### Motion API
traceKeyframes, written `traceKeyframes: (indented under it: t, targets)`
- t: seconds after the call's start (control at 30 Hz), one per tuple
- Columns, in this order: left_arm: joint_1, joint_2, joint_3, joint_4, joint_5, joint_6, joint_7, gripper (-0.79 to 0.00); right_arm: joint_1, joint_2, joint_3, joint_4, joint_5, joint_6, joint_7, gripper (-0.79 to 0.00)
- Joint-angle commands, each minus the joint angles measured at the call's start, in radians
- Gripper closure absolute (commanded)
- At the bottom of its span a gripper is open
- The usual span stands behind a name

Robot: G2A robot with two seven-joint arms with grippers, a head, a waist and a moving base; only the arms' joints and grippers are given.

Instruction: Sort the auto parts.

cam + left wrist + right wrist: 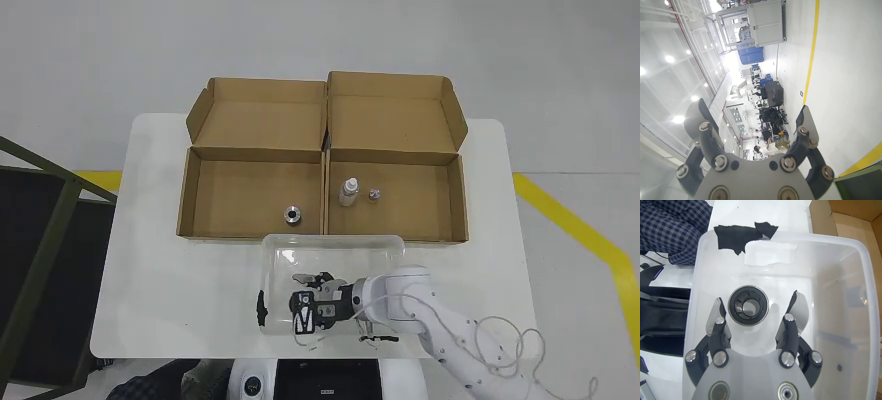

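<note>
The round black-and-steel bearing (748, 308) lies flat, bore upward, in the clear plastic bin (333, 240) at the top view's lower centre. It sits between the right gripper's (758, 297) spread fingers, nearer one of them. The left gripper (753, 105), also spread and empty, faces the room.

A yellow floor line (570, 224) is running past the white table (160, 300), and a dark green frame (45, 270) is standing just beside its left edge
</note>
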Motion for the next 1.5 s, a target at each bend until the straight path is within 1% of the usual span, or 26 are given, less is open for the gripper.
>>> traceKeyframes:
  t: [0.0,0.07,0.13,0.17,0.33,0.4,0.43,0.47,0.5,0.53,0.57,0.8,1.07,1.47]
  targets:
    - [0.0,0.0,0.0,0.0,0.0,0.0,0.0,-0.785,0.006,-0.002,-0.008,0.007,-0.002,0.003,-0.003,-0.563]
    - [0.0,0.0,0.0,0.0,0.0,0.0,0.0,-0.785,0.011,-0.003,-0.017,0.014,-0.003,0.008,-0.008,-0.511]
    - [0.0,0.0,0.0,0.0,0.0,0.0,0.0,-0.785,0.013,-0.004,-0.021,0.02,-0.005,0.012,-0.013,-0.44]
    - [0.0,0.0,0.0,0.0,0.0,0.0,0.0,-0.785,0.015,-0.004,-0.024,0.025,-0.007,0.013,-0.017,-0.385]
    - [0.0,0.0,0.0,0.0,0.0,0.0,0.0,-0.785,0.019,-0.004,-0.026,0.042,0.001,0.017,-0.018,-0.302]
    - [0.0,0.0,0.0,0.0,0.0,0.0,0.0,-0.785,0.021,-0.003,-0.026,0.043,0.007,0.016,-0.021,-0.252]
    - [0.0,0.0,0.0,0.0,0.0,0.0,0.0,-0.785,0.022,-0.003,-0.024,0.043,0.012,0.016,-0.023,-0.2]
    - [0.0,0.0,0.0,0.0,0.0,0.0,0.0,-0.785,0.023,-0.003,-0.024,0.041,0.016,0.016,-0.024,-0.179]
    - [0.0,0.0,0.0,0.0,0.0,0.0,0.0,-0.785,0.023,-0.003,-0.023,0.04,0.023,0.017,-0.029,-0.139]
    - [0.0,0.0,0.0,0.0,0.0,0.0,0.0,-0.785,0.023,-0.002,-0.02,0.041,0.031,0.017,-0.034,-0.049]
    - [0.0,0.0,0.0,0.0,0.0,0.0,0.0,-0.785,0.025,-0.002,-0.017,0.04,0.036,0.016,-0.034,0.0]
    - [0.0,0.0,0.0,0.0,0.0,0.0,0.0,-0.785,0.03,0.003,0.009,0.022,0.088,0.014,-0.043,0.0]
    - [0.0,0.0,0.0,0.0,0.0,0.0,0.0,-0.785,0.018,0.017,0.069,-0.034,0.161,0.02,-0.045,0.0]
    - [0.0,0.0,0.0,0.0,0.0,0.0,0.0,-0.785,0.033,0.026,0.133,-0.084,0.333,0.048,-0.043,0.0]
